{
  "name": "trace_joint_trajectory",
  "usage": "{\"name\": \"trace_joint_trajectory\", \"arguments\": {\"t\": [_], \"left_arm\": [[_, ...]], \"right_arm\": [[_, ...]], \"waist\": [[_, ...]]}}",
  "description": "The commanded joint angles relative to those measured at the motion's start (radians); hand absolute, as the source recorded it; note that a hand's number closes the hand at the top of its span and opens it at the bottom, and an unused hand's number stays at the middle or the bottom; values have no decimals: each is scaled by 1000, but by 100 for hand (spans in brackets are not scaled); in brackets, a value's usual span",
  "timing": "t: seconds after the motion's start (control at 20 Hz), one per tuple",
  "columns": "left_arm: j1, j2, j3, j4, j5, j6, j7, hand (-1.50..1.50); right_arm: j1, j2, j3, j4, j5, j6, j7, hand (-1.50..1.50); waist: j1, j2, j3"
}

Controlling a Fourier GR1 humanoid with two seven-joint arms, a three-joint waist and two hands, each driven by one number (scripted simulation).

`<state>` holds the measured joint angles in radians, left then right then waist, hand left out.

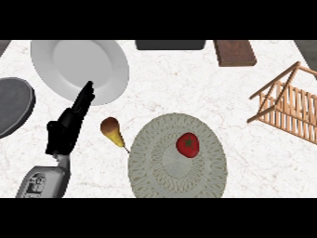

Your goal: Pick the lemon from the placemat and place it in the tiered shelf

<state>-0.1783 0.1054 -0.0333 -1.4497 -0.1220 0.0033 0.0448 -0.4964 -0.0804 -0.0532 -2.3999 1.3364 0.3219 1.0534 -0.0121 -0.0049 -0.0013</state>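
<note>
**Red fruit sitting on the placemat, left hand hovering off to the side**

So the thing on the placemat (178, 155) isn't yellow at all: it's a round red fruit (188, 144) with a little green star-shaped top, looks way more like a tomato than a lemon. It sits a bit right of and above the mat's middle, nothing touching it. The mat itself is a round woven one, pale grey-green, low in the middle of the white marbled surface (181, 88).

Just left of the mat there's a pear (111, 130), brownish-yellow, lying on its side with the stem pointing down toward the mat's edge.

Further left is the left hand (69, 125), black, on a grey forearm coming up from the bottom edge. Its fingers (85, 95) are stretched out straight and released, holding nothing, tips overlapping the lower rim of a big white plate (78, 65) up in the top left. A dark grey round plate (3, 109) sits at the far left edge.

Over on the right is the wooden tiered shelf (291, 109), slatted, well apart from the mat. A sliver of something black shows at the right edge beside it, can't tell what it is.

Along the top edge: a dark flat thing (169, 44) and a brown wooden board (234, 52).
</note>
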Motion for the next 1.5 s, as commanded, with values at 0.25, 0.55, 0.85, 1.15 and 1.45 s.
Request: {"name": "trace_joint_trajectory", "arguments": {"t": [0.25, 0.55, 0.85, 1.15, 1.45], "left_arm": [[32, 6, 5, 7, -4, -14, -51, 0], [-35, 2, 44, 84, 17, -23, -56, 0], [-11, -52, -24, 20, -62, 47, -21, 0], [-31, -28, 5, -10, -11, -7, 20, 0], [18, -7, 13, 2, -17, -32, -33, 0]], "right_arm": [[-204, -139, -379, 28, -218, 217, -5, 150], [-179, -248, -466, 136, -280, 172, -118, 150], [-177, -366, -525, 285, -312, 129, -203, 150], [-76, -348, -350, 405, -138, -87, -310, 150], [-11, -357, -429, 540, -182, -267, -390, 150]], "waist": [[3, 0, 1], [5, 4, 1], [10, 4, 1], [25, 9, 1], [15, 5, 1]]}}
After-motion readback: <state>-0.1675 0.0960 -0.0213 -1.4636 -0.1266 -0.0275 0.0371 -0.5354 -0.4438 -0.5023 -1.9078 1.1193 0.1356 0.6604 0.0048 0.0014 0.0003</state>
